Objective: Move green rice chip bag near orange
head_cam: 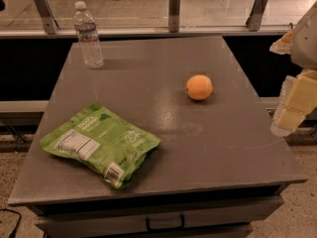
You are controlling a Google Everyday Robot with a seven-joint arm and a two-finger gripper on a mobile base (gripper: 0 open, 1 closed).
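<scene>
The green rice chip bag (101, 144) lies flat on the front left of the grey table (208, 148), label panel and barcode facing up. The orange (199, 87) sits right of the table's centre, well apart from the bag. My gripper (292, 108) hangs at the right edge of the view, beside and above the table's right edge, to the right of the orange and far from the bag. It holds nothing that I can see.
A clear plastic water bottle (88, 35) stands upright at the table's back left corner. A railing with metal posts (174, 9) runs behind the table. A drawer handle (165, 223) shows on the table's front.
</scene>
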